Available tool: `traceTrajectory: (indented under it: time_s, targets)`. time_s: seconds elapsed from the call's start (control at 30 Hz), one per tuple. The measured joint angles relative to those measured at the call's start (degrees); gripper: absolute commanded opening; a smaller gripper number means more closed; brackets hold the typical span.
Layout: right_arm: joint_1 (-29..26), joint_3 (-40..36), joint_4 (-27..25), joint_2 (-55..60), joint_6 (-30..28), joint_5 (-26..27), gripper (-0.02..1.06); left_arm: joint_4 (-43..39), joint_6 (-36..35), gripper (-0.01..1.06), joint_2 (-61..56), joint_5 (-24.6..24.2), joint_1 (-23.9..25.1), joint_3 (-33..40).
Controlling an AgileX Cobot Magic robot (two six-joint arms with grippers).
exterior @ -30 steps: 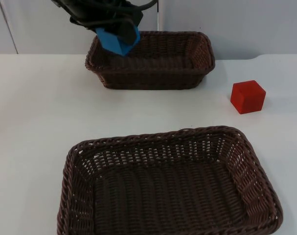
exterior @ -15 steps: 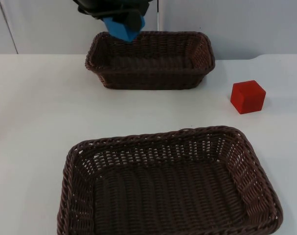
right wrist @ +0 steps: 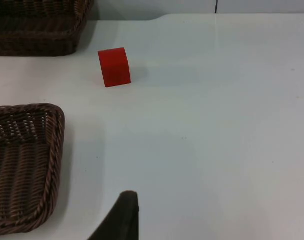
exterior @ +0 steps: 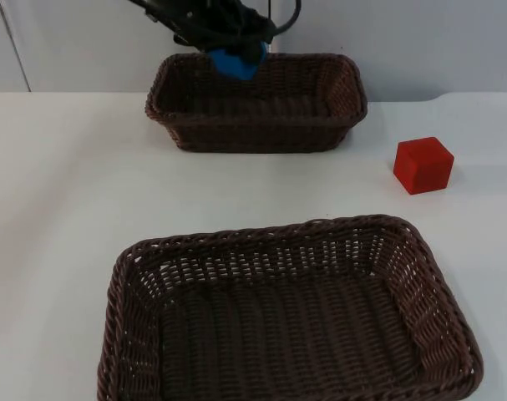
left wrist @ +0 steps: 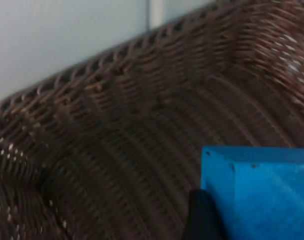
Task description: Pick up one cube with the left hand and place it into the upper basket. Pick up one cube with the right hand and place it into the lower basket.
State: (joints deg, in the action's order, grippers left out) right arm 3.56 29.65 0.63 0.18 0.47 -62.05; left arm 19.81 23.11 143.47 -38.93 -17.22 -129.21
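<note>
Left tool [exterior: 236,52]: at the far side of the scene, over the far rim of the upper basket, clamped on the blue cube; one black fingertip [left wrist: 202,217] presses against the cube's side in the left wrist view.
Blue cube [exterior: 237,60]: held tilted in the left tool, above the far part of the upper basket's inside, just left of the basket's middle; the left wrist view shows it [left wrist: 262,195] over the woven floor, and whether it touches that floor cannot be told.
Upper basket [exterior: 178,125]: dark brown wicker, rectangular, standing at the far edge of the tabletop close to the grey partition wall [exterior: 403,42]; its woven wall [left wrist: 116,75] rises behind the cube in the left wrist view.
Lower basket [exterior: 128,334]: larger dark brown wicker basket at the near side of the tabletop, well apart from the upper one; one corner of it [right wrist: 21,165] shows in the right wrist view.
Tabletop [exterior: 61,184]: white, carrying both baskets and the red cube.
Red cube [exterior: 423,164]: resting on the tabletop at the right, between the two baskets in depth and apart from both; it [right wrist: 114,66] lies free in the right wrist view.
Right tool [right wrist: 122,220]: waits above the bare tabletop on the right, well short of the red cube; it stands open.
</note>
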Motion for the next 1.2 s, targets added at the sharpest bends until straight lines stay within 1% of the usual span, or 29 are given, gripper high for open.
traceTrajectory:
  time_s: [0.1,0.17,0.2,0.33,0.47,0.9,1.0,1.1,1.2]
  targets:
    - [0.0,0.0,0.0,0.0,-0.2,0.0,1.05,0.9,-0.6,0.0,4.1,3.1,0.0,-2.9]
    - [0.0,0.0,0.0,0.0,-0.2,0.0,1.05,1.4,-0.8,0.0,5.9,5.8,0.0,-3.2]
    - [0.0,0.0,0.0,0.0,-0.2,0.0,1.05,1.4,-0.8,0.0,5.9,5.8,0.0,-3.2]
    - [0.0,0.0,0.0,0.0,-0.2,0.0,1.05,3.9,-0.9,0.0,8.1,10.2,0.3,-3.5]
    - [0.0,0.0,0.0,0.0,-0.2,0.0,1.05,5.0,-1.0,0.0,9.4,11.9,0.6,-3.6]
    - [0.0,0.0,0.0,0.0,0.0,0.0,1.05,5.7,-2.0,0.0,11.4,12.9,2.0,-3.7]
    - [0.0,0.0,0.0,0.0,0.0,0.0,1.05,5.6,-2.2,0.0,11.4,13.9,2.4,-3.7]
    - [0.0,0.0,0.0,0.0,0.0,0.0,1.05,5.3,-2.3,0.04,11.4,13.9,2.6,-3.7]
    - [0.0,0.0,0.0,0.0,0.0,0.0,1.05,4.5,-2.3,0.12,11.4,13.9,2.6,-3.7]
